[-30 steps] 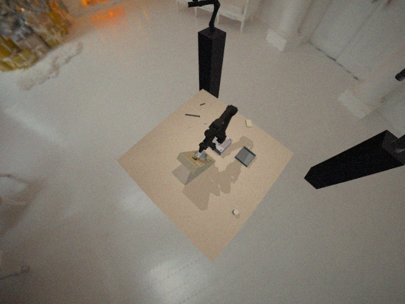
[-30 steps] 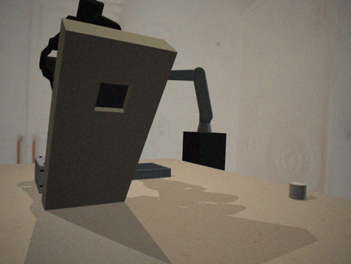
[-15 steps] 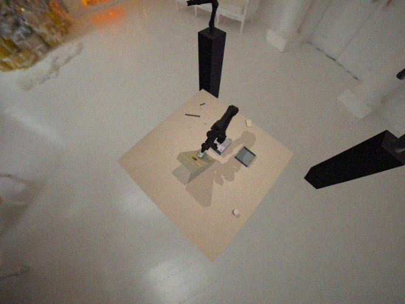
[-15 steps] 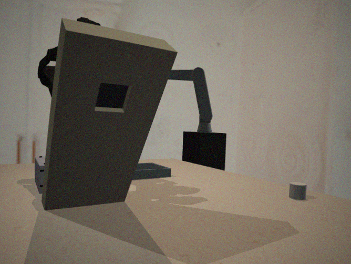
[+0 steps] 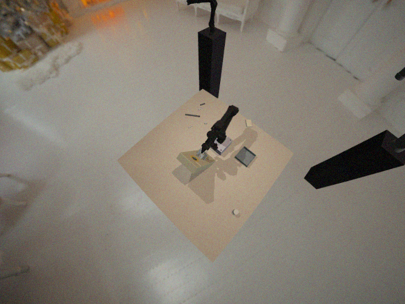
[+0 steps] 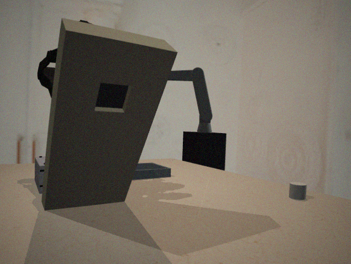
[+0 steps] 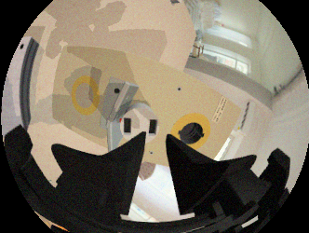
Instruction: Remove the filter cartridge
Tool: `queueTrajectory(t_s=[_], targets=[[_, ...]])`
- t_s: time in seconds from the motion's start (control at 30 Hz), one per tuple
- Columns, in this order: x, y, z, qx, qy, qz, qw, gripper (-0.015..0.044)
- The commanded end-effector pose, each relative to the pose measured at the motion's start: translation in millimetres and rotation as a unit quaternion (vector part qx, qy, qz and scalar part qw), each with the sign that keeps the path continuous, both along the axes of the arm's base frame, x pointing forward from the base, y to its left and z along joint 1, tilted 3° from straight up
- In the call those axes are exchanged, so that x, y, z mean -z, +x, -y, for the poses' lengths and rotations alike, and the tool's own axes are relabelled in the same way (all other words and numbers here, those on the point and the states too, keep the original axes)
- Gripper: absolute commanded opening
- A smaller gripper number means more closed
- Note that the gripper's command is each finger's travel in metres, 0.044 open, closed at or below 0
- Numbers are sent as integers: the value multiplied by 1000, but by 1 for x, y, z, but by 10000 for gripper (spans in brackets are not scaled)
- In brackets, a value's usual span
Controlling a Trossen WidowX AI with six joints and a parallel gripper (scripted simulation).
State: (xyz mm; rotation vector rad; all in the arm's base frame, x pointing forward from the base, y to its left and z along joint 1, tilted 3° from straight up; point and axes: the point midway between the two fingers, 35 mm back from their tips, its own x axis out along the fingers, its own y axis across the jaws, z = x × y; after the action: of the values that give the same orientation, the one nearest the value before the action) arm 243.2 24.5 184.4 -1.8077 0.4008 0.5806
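Observation:
The filter cartridge is out of its socket. Its pale round face shows both dark slots in the wrist view, and it lies off to the left of the fingertips' middle, beside a grey angled plate. Whether it rests on anything is unclear. The socket, ringed in yellow, is dark and empty in the service panel. My gripper is slightly open with a gap between its tips, in front of the panel; neither fingertip sits in a slot. The tray holds nothing visible.
The grey angled plate stands out from the panel face beside the cartridge. A pale box is near the arm's base. A small cylinder stands far from the panel. A dark bar lies on the table.

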Motion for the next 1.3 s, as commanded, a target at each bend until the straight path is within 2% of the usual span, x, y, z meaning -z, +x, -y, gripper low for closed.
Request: queueTrajectory(t_s=[0.0,0.13,0.37,0.5,0.57,0.77,0.87,0.9,1.0,1.13,1.27], targets=[[-1,1,0,0,0,1,1000,115],[3,-2,1,3,2,8,1000,115],[-58,28,-4,3,2,10,1000,115],[-64,32,-4,4,2,10,1000,115],[-71,32,-5,3,2,11,1000,167],[-132,26,-8,2,3,18,1000,325],[-139,25,-8,2,4,18,1000,403],[-137,25,-8,6,10,16,1000,377],[-122,23,-8,70,96,-12,993,305],[-95,19,-7,192,236,-59,951,305],[-69,12,-5,319,356,-97,873,305]])
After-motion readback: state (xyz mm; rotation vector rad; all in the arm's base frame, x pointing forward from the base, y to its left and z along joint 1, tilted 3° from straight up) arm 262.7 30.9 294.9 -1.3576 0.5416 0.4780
